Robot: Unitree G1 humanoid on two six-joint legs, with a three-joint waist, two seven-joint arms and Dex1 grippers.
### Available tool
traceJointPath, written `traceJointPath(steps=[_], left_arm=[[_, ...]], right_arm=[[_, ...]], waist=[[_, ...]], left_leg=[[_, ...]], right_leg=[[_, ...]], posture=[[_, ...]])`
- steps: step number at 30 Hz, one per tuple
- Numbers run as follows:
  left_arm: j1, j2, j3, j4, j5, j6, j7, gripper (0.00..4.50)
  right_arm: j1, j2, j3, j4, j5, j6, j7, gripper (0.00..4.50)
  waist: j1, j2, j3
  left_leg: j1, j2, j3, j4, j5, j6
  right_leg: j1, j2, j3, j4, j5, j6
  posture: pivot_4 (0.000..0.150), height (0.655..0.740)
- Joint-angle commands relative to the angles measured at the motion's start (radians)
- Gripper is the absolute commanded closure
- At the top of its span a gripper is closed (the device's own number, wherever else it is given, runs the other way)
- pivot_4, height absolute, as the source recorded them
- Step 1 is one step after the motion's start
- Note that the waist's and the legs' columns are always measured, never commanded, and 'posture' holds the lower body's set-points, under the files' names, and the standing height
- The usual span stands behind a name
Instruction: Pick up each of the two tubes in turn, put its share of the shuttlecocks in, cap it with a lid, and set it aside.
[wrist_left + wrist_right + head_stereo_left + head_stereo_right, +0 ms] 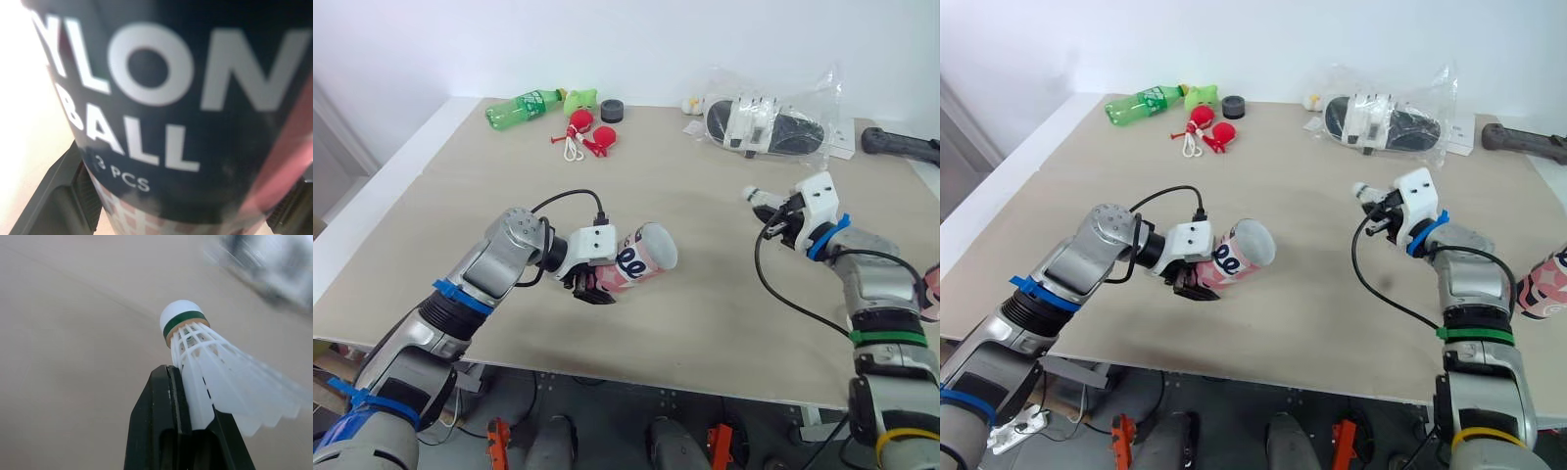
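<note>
Left: my left hand (592, 285) is clenched on the tube (641, 259), with the fingers (63, 196) across its body at the end away from the mouth. The tube is tilted, mouth end up, held clear of the desk (685, 333). The end that looks open is turned toward my right side. Judgement: it is light and stiff-walled, with a glossy printed label — likely to twist in the grip if nudged off-axis, and it may dent under a harder squeeze. Best taken low on the body, leaving the mouth free.

Centre: bare desk between the two hands, which are well apart.

Right: my right hand (771, 221) is grasping a shuttlecock (195, 347) by the edge of its white skirt. The cork tip with the green band points away from the fingers, toward the tube. It is near weightless, and the skirt ribs are springy and easily bent — pinch lightly and lead in cork first.

Far right: the second tube (1544, 284) sits past my right forearm, not held.
</note>
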Motion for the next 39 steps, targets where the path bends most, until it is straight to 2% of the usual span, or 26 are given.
traceJointPath(steps=[1,7,10,19,33,34,35,39], left_arm=[[0.006,-0.007,-0.015,-0.005,-0.001,-0.003,-0.004,0.85],[0.006,-0.018,-0.015,-0.002,-0.003,-0.002,0.005,0.85],[0.008,-0.02,-0.013,-0.004,-0.004,0.0,0.008,0.85],[0.005,-0.023,-0.011,0.003,-0.002,-0.004,0.009,0.85],[0.006,-0.026,-0.012,0.004,-0.001,-0.007,0.009,0.85],[0.004,-0.027,-0.012,0.006,0.0,-0.008,0.009,0.85],[0.003,-0.027,-0.012,0.007,0.0,-0.009,0.009,0.85],[0.004,-0.025,-0.01,0.004,0.0,-0.008,0.008,0.85]], right_arm=[[-0.049,-0.122,0.001,-0.363,0.169,0.172,0.177,4.43],[-0.118,-0.19,0.06,-0.622,0.303,0.353,0.246,4.43],[-0.118,-0.211,0.134,-0.697,0.283,0.368,0.271,4.43],[-0.11,-0.249,0.258,-0.695,0.129,0.287,0.284,4.43],[-0.114,-0.224,0.279,-0.739,0.145,0.29,0.316,4.43],[-0.117,-0.217,0.285,-0.739,0.146,0.287,0.319,3.8],[-0.119,-0.212,0.289,-0.739,0.144,0.286,0.321,3.66],[-0.125,-0.195,0.287,-0.733,0.142,0.28,0.316,1.72]], waist=[[-0.001,0.002,0.0],[0.0,-0.002,0.001],[0.001,-0.002,0.001],[0.002,-0.002,0.002],[0.003,-0.002,0.002],[0.003,-0.002,0.002],[0.003,-0.002,0.002],[0.004,-0.002,0.002]], left_leg=[[0.0,-0.001,0.0,0.0,0.0,0.0],[0.004,0.0,-0.001,0.0,0.0,0.0],[0.003,0.0,-0.001,0.0,0.0,0.0],[0.003,-0.001,-0.001,0.0,0.0,0.0],[0.002,-0.001,-0.001,0.0,0.0,0.0],[0.002,-0.001,-0.001,0.0,0.0,0.0],[0.002,-0.001,-0.001,0.0,0.0,0.0],[0.002,-0.001,-0.001,0.001,0.0,0.0]], right_leg=[[0.0,-0.001,0.0,0.0,0.0,0.0],[0.004,0.0,-0.002,0.0,-0.003,0.002],[0.003,-0.001,-0.001,0.0,-0.003,0.002],[0.003,-0.002,-0.002,0.0,-0.003,0.003],[0.003,-0.002,-0.002,0.0,-0.003,0.003],[0.003,-0.002,-0.002,0.0,-0.003,0.003],[0.003,-0.002,-0.002,0.0,-0.003,0.003],[0.003,-0.002,-0.002,-0.001,-0.003,0.003]], posture=[[0.15,0.74],[0.15,0.74],[0.15,0.74],[0.15,0.74],[0.15,0.74],[0.15,0.74],[0.15,0.74],[0.15,0.74]])
